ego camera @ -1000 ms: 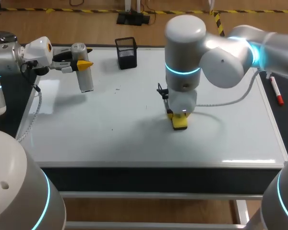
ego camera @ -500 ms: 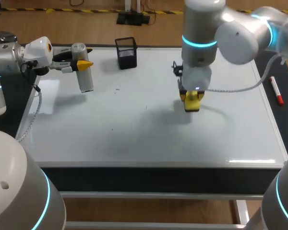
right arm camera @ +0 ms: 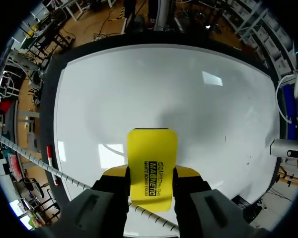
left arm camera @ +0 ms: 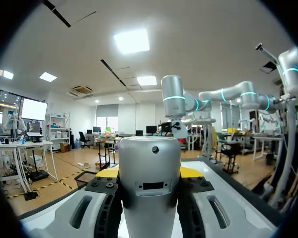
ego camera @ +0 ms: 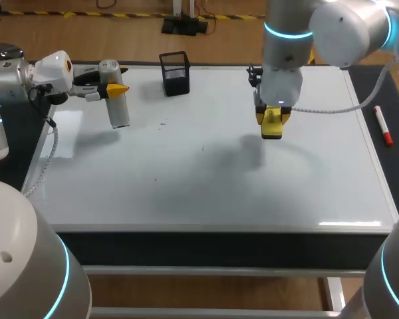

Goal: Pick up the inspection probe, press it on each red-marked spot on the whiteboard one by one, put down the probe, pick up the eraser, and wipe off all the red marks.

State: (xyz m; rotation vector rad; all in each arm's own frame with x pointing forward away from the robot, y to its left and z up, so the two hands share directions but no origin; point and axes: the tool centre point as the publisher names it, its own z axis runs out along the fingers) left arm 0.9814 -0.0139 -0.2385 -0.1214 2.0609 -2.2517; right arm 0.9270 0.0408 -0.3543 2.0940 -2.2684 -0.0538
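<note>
My left gripper [ego camera: 110, 87] is at the whiteboard's far left corner, shut on the silver cylindrical probe [ego camera: 118, 105], which hangs tilted over the board. In the left wrist view the probe [left arm camera: 149, 171] fills the space between the yellow fingertips [left arm camera: 107, 172]. My right gripper [ego camera: 271, 118] is over the far middle of the whiteboard [ego camera: 186, 179], shut on the yellow eraser [ego camera: 272, 126], whose shadow falls apart from it. In the right wrist view the eraser [right arm camera: 153, 158] is clamped between the fingers [right arm camera: 186, 172], above bare white board [right arm camera: 164, 84]. A few tiny dark specks [ego camera: 163, 123] dot the board.
A black mesh pen holder [ego camera: 175, 73] stands at the board's far edge, left of the middle. A red marker [ego camera: 382, 125] lies on the dark table right of the board, also in the right wrist view [right arm camera: 51, 163].
My right arm has carried the eraser from the board's middle toward the far right and lifted it. The left arm with the probe has not moved.
</note>
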